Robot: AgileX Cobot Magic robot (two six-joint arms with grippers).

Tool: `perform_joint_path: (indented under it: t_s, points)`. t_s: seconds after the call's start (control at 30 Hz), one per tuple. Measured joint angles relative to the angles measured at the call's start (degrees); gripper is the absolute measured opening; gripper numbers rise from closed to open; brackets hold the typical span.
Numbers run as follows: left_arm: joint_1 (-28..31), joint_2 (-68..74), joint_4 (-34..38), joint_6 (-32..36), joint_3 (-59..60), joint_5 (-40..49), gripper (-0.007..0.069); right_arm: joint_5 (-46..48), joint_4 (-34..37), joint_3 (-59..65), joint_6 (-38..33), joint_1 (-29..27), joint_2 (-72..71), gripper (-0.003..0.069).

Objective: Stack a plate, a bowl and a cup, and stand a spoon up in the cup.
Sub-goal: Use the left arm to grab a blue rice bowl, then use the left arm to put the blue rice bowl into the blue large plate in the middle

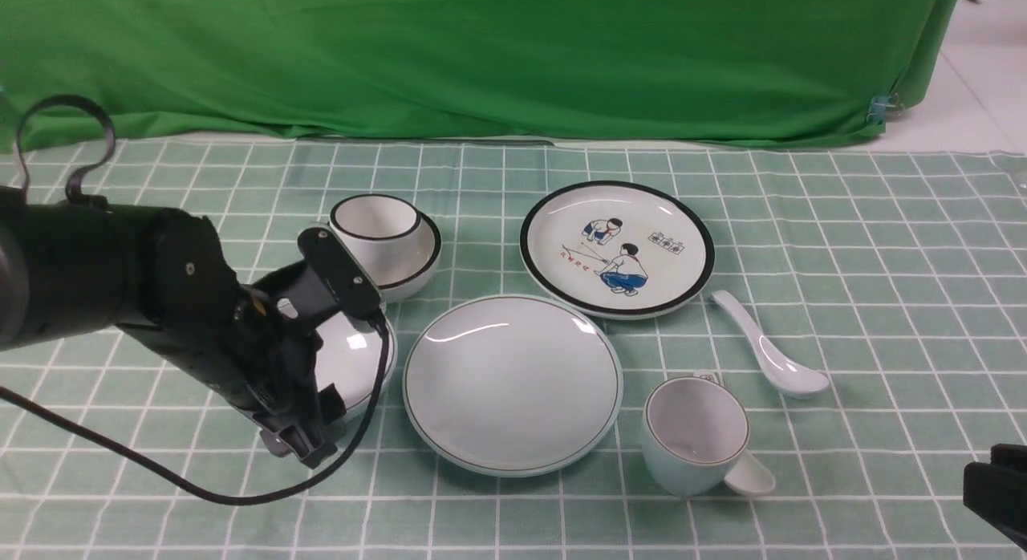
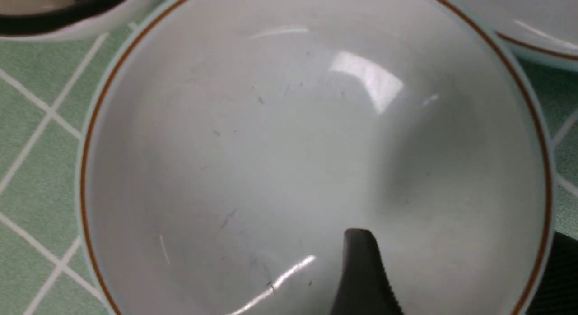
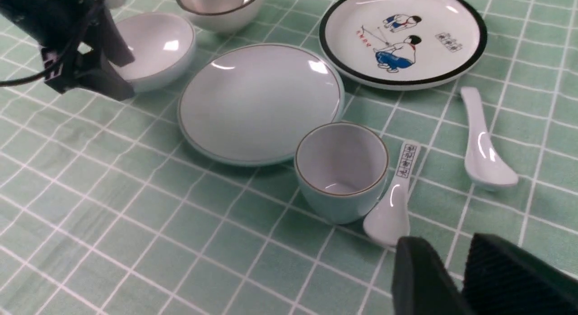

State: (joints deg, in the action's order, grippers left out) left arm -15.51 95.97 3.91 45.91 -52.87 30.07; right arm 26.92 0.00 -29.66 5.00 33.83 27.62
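The pale bowl [image 1: 357, 355] stands left of the plain plate [image 1: 513, 383] and fills the left wrist view [image 2: 289, 148]. My left gripper [image 1: 321, 424] is open and straddles the bowl's near rim, with one finger inside and one outside [image 2: 458, 243]. The cup [image 1: 694, 432] stands upright to the right of the plate. The plain spoon [image 1: 766, 351] lies beyond the cup. My right gripper [image 1: 999, 484] is raised at the front right, partly open and empty [image 3: 447, 270], just short of the cup [image 3: 341, 170].
A printed-handle spoon [image 3: 395, 197] lies against the cup's right side. The cartoon plate [image 1: 616, 247] sits behind the plain plate. A black-rimmed bowl [image 1: 409, 263] holding a black-rimmed cup [image 1: 375, 219] stands behind the pale bowl. A green curtain closes the back.
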Motion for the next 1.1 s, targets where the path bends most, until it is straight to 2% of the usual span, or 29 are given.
perform_joint_path:
  t_s: [0.07,0.2,0.3,0.43,0.57,0.67,0.87,1.1]
  points:
    - [0.0,1.5,-0.6,0.2,0.0,0.0,0.0361,0.0,0.0,0.0,0.0,0.1,0.3,0.0195]
    - [-0.3,1.9,-2.4,0.6,-0.5,-0.9,0.0143,-0.1,0.0,0.0,0.0,0.2,0.3,0.0195]
    - [-0.6,1.2,-3.9,0.6,-1.0,-0.7,0.0071,-0.1,0.0,0.0,0.0,0.2,0.3,0.0195]
    - [-1.6,0.2,-6.0,0.4,-1.1,1.5,0.0060,-0.1,0.0,-0.1,-0.1,0.2,0.3,0.0197]
    - [-4.3,-3.0,-6.2,-4.8,-0.9,7.3,0.0043,-0.2,0.0,-0.1,-0.2,0.2,0.3,0.0199]
    - [-9.5,-7.4,-5.7,-8.2,-0.5,10.8,0.0033,-0.2,-0.4,-0.2,-0.4,0.2,0.3,0.0202]
    - [-19.5,-8.8,-5.9,-10.2,-5.0,10.8,0.0034,-0.9,-0.5,-0.2,-0.6,0.2,0.3,0.0211]
    - [-25.2,0.4,-7.6,-9.8,-14.9,10.8,0.0034,-1.0,-0.6,-0.2,-1.0,0.2,0.3,0.0213]
